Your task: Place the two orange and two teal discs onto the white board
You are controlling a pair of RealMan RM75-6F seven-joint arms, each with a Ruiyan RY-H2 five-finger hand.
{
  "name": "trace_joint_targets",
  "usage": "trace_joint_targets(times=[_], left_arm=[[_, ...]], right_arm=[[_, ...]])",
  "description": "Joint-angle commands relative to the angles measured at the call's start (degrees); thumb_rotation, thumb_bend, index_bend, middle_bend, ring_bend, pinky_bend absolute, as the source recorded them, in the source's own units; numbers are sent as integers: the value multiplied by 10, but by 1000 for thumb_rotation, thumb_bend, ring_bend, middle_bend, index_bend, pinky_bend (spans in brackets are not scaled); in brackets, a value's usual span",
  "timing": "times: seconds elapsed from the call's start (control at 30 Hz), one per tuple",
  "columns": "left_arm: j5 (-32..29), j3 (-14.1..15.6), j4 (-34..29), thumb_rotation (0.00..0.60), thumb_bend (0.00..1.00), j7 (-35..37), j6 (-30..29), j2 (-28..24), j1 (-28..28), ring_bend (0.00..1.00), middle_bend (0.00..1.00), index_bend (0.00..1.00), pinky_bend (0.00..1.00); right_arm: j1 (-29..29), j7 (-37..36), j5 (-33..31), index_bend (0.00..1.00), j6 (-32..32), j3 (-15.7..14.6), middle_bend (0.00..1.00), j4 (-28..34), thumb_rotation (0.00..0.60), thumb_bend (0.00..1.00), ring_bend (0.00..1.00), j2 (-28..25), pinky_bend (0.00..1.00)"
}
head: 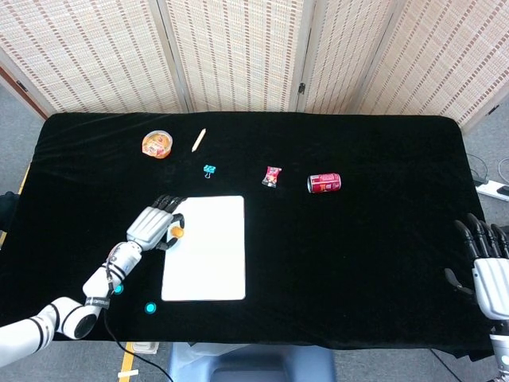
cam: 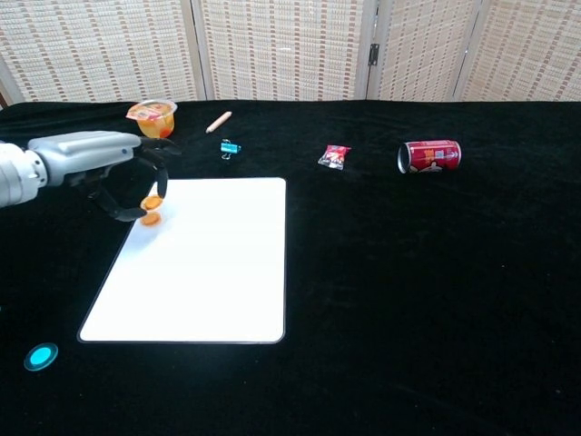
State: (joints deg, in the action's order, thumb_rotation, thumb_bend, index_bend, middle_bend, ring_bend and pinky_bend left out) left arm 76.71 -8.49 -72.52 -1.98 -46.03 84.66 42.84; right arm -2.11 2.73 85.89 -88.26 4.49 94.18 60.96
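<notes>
Right robot hand (head: 487, 267) cut off by frame edge; one teal disc (head: 118, 290) half-hidden behind left forearm.
</notes>
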Motion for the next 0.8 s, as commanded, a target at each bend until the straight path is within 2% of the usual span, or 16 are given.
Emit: trace_joint_targets(times=[0.03,0.17,0.6,0.8], left_arm=[[-22,-9,20,600,448,-17,27,18,20,0,88,517,0],[-47,-11,36,600,448,-37,50,34,36,0,88,512,0],[-82,-9,53,600,447,-60,63,53,53,0,88,496,0],[-93,-4,45,600,445,-67,67,49,55,0,88,395,0]], right_arm=[[0,-1,-2,0,2,0,20,-1,600,345,42,0,0],[0,-1,-2,0,2,0,20,-2,600,345,43,0,0],[4,-5,-6,0,0,1,20,-5,600,345,43,0,0],[4,-7,-6,0,0,1,20,-7,600,346,41,1,0]])
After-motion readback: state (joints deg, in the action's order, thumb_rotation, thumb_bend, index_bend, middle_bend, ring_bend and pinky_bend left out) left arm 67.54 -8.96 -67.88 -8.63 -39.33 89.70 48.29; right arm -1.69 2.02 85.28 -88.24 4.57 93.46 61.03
